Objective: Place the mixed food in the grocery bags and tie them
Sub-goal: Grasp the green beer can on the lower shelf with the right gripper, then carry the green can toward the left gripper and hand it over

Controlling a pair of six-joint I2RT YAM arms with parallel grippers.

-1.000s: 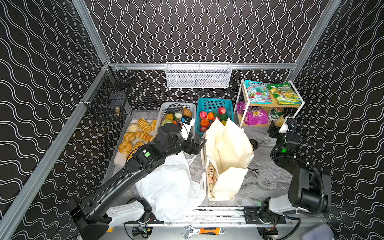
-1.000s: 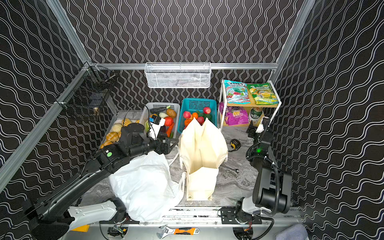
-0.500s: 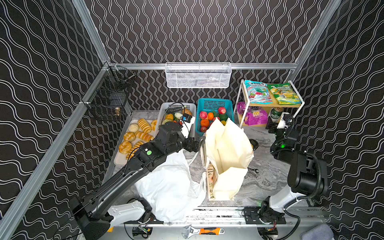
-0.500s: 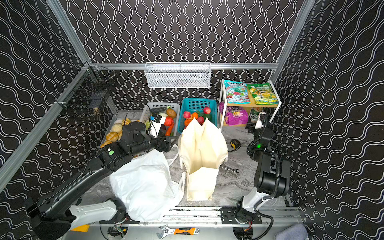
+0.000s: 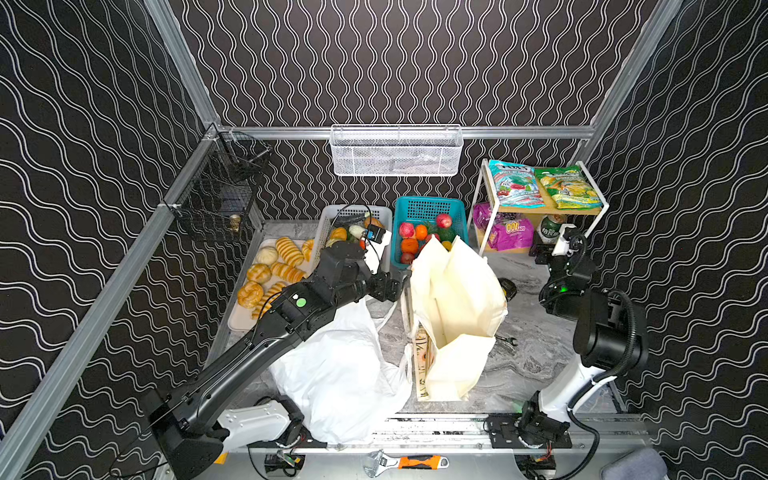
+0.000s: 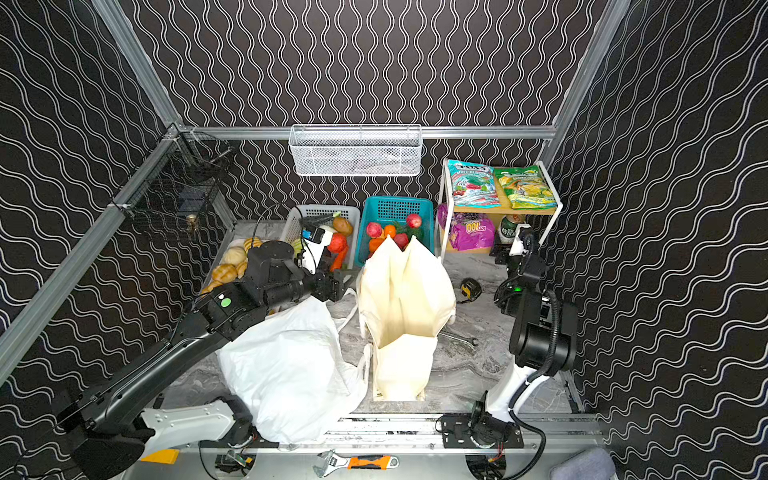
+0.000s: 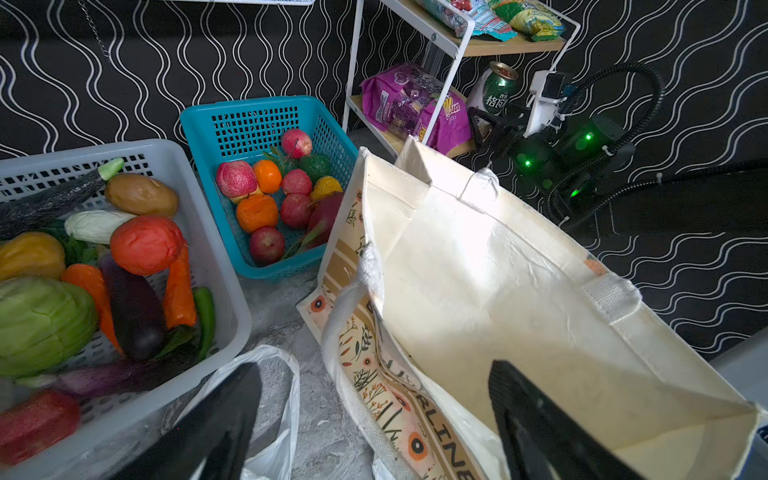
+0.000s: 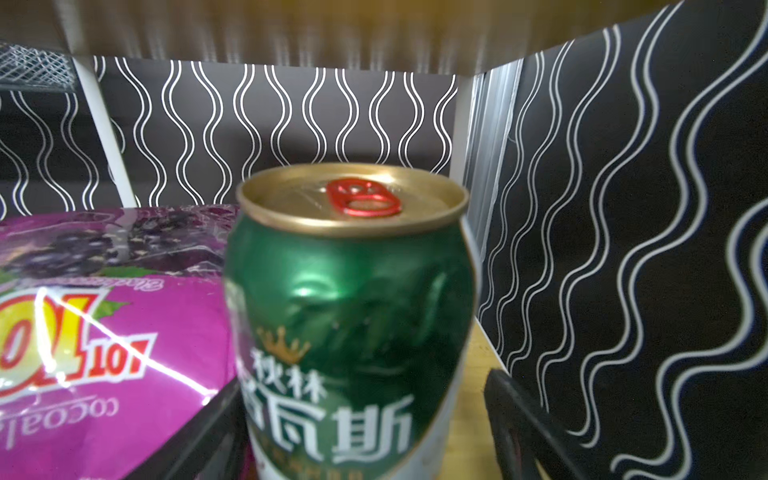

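in both top views the tote (image 5: 457,299) stands open in the middle of the table, with the plastic bag (image 5: 340,374) crumpled just beside it. the left gripper (image 5: 400,286) is at the tote's rim and the right gripper (image 5: 539,250) at the lower shelf of the rack (image 5: 548,210).

left wrist view: the jaws are spread wide, astride the tote's printed wall. the cabbage (image 7: 41,324), tomato (image 7: 145,245) and aubergine (image 7: 133,311) lie in the white basket (image 7: 216,257).

right wrist view: the jaws are spread either side of the upright can (image 8: 353,311), which stands beside the purple packet (image 8: 104,324). one finger is clearly apart from the can.
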